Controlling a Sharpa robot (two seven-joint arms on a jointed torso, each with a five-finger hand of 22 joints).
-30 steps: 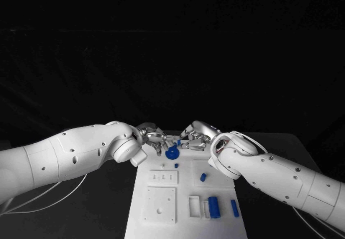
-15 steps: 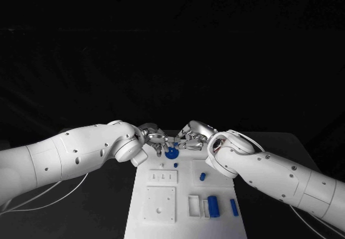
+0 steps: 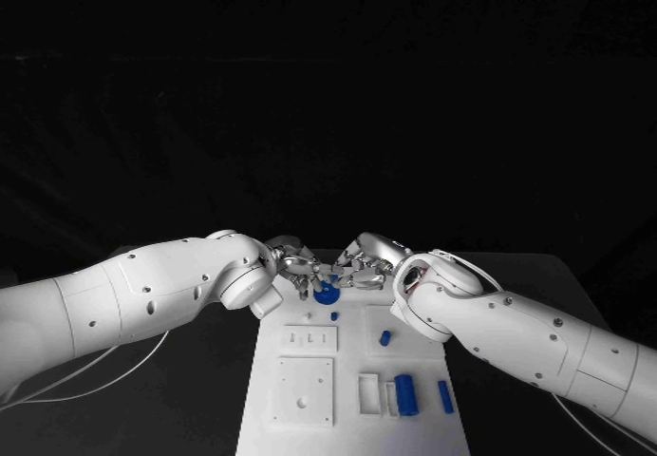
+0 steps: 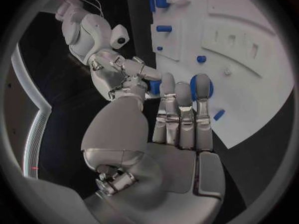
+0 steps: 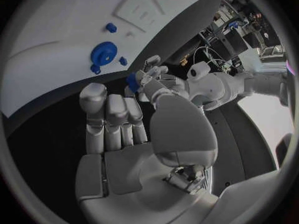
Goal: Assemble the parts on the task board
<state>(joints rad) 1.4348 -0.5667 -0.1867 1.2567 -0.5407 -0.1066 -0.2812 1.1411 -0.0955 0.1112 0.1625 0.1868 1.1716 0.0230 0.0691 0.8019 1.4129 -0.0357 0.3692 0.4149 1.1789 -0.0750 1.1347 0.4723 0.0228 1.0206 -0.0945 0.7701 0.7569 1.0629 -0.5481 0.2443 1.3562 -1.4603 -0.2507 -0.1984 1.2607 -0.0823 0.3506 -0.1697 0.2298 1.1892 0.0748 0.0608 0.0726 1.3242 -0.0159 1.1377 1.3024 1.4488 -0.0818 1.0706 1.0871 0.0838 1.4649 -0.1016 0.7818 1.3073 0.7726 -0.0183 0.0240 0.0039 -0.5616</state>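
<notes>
Both hands [image 3: 304,270] [image 3: 363,270] have closed in; no writing readable.

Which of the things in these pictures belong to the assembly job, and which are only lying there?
Belong to the job:
- task board
- round blue part between the hands
- small blue parts
- blue cylinder
- left hand
- right hand

Only lying there:
- black table
- white cable beside the left arm
</notes>
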